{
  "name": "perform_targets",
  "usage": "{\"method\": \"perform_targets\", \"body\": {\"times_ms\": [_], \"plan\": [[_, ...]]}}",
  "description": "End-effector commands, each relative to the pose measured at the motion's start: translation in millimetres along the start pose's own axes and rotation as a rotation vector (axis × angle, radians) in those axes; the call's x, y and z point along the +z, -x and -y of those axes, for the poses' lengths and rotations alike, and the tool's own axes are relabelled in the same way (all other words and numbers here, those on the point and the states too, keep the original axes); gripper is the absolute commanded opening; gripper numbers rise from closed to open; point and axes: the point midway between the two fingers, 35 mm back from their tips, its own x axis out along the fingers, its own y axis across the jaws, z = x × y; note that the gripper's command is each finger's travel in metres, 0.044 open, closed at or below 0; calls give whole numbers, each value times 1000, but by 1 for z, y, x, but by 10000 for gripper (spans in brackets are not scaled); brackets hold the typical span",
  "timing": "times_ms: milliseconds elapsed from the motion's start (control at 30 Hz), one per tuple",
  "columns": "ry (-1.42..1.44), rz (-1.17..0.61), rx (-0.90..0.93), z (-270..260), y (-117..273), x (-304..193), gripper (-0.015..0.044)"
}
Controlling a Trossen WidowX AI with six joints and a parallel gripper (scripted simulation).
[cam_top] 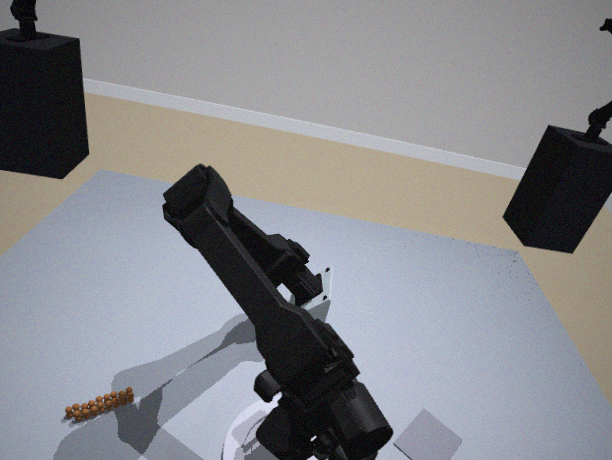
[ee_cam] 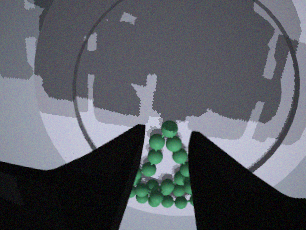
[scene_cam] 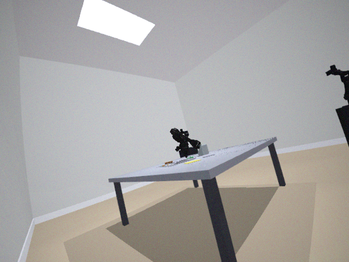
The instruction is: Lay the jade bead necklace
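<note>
The jade bead necklace point(ee_cam: 174, 144) point(scene_cam: 190, 157) lies bunched on the near part of the round bead board point(ee_cam: 65, 132) point(cam_top: 233, 431), with one end bead pointing toward the board's middle. The board is pale, with a thin dark circular groove, and the arm's shadow covers much of it. My gripper point(ee_cam: 167, 135) is partly open above the necklace. Its fingertips stand on either side of the end bead, with gaps showing, and some lower beads are partly hidden behind the fingers. In the top view the arm hides the necklace and fingertips.
An orange bead strand point(cam_top: 100, 403) point(scene_cam: 169, 162) lies to the left in the top view. A pale upright panel point(scene_cam: 203, 150) point(cam_top: 326, 286) stands behind the arm. A flat grey square point(cam_top: 428, 437) lies at the right. A yellow strip point(scene_cam: 193, 162) shows near the board in the exterior view.
</note>
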Motion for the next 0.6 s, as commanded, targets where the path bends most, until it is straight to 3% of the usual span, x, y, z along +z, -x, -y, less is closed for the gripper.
{"method": "perform_targets", "body": {"times_ms": [0, 233, 400, 567], "plan": [[8, 4, -4, 1, -7, -1, 120], [9, 4, -6, 1, -14, -2, 120], [2, 0, -4, 1, -12, -1, 0], [2, 0, -4, 1, -12, -1, 0]]}}
